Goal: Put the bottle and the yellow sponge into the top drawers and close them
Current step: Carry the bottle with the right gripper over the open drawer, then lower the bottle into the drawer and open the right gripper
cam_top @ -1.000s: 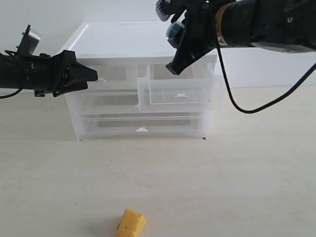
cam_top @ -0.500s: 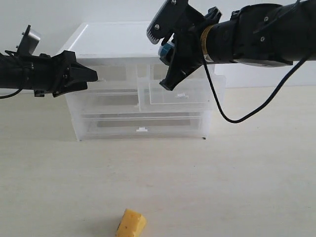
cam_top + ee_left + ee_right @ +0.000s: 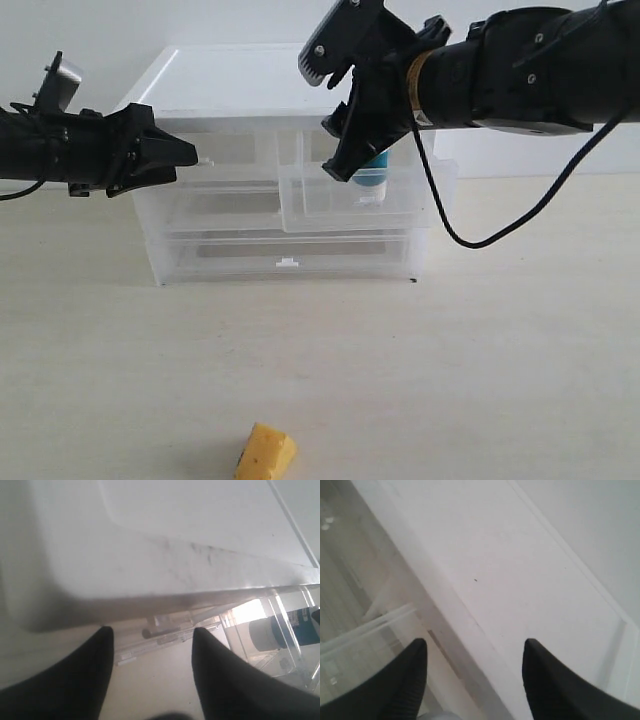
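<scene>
Exterior view: my right gripper (image 3: 328, 118), jaws wide and empty, hangs over the bottle (image 3: 373, 170) standing on end in the open right top drawer (image 3: 400, 205); a careless withdrawal could topple it.

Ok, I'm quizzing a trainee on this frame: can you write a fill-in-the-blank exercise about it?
1. The bottle is in the pulled-out top drawer on the exterior view's ____ side.
2. The yellow sponge lies on the ____.
3. The right tool, above that drawer, is ____.
4. The other top drawer is ____.
Missing words: right; table; open; closed.
</scene>
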{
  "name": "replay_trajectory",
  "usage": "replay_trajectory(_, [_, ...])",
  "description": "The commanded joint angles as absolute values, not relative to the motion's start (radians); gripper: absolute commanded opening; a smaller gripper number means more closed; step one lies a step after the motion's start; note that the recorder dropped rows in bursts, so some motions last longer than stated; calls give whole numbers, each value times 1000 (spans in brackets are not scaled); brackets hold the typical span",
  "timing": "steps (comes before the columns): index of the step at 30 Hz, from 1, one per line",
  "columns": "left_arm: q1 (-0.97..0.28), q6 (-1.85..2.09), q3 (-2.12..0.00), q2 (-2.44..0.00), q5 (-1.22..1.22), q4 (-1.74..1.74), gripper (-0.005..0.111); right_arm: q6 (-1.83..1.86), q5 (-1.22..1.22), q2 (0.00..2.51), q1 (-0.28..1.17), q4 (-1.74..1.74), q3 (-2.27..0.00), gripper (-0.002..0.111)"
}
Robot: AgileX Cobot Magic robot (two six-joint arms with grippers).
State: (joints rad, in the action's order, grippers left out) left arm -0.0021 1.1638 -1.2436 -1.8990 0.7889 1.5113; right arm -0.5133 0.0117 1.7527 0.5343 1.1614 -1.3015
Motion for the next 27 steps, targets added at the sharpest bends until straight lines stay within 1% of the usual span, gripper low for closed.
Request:
replay_trajectory(1, [2, 1175, -1256, -1900, 729, 1543, 47, -557, 20, 1731, 528, 1157, -1307, 51])
replay_trajectory(6, [2, 1175, -1256, -1900, 729, 1543, 47, -649, 32, 1670, 528, 1157, -1307, 51])
replay_trajectory(11, [2, 1175, -1256, -1900, 729, 1543, 47, -705, 167, 1614, 528, 1144, -1307, 50])
replay_trajectory(14, [2, 1175, -1256, -1900, 729, 1543, 47, -703, 252, 1612, 528, 1091, -1300, 40])
replay_trajectory(16, [2, 1175, -1256, -1900, 729, 1543, 47, -674, 246, 1614, 528, 1047, -1285, 30])
replay_trajectory(18, [2, 1175, -1256, -1900, 729, 1543, 47, -660, 197, 1616, 530, 1004, -1271, 24])
replay_trajectory(22, [2, 1175, -1256, -1900, 729, 1543, 47, -663, 130, 1616, 531, 916, -1268, 24])
replay_trajectory(25, [2, 1175, -1256, -1900, 729, 1543, 47, -664, 125, 1618, 531, 876, -1268, 24])
replay_trajectory(27, [2, 1175, -1256, -1900, 729, 1543, 47, -668, 132, 1627, 531, 869, -1268, 20])
